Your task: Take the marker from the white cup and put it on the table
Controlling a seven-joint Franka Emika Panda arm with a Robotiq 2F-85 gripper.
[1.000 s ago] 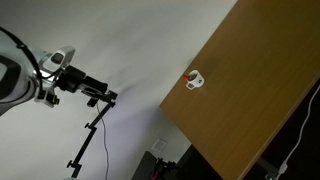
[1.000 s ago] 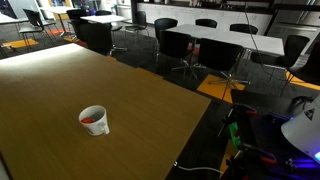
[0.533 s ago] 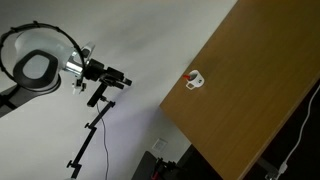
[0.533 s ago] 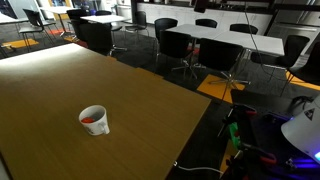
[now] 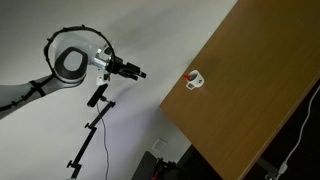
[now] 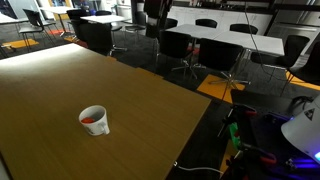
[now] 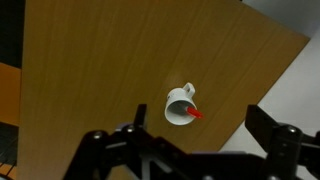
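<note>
Marker is sitting in the cup, its red end poking over the rim, and the cup is standing upright on the table near one edge. Gripper is hanging high over the cup in the wrist view, its fingers spread wide apart and gripping nothing. In an exterior view the arm is reaching out beside the table, well apart from the cup.

You see a smooth, matt, medium-brown wooden tabletop, a small glossy white cup, and its smooth red marker.
</note>
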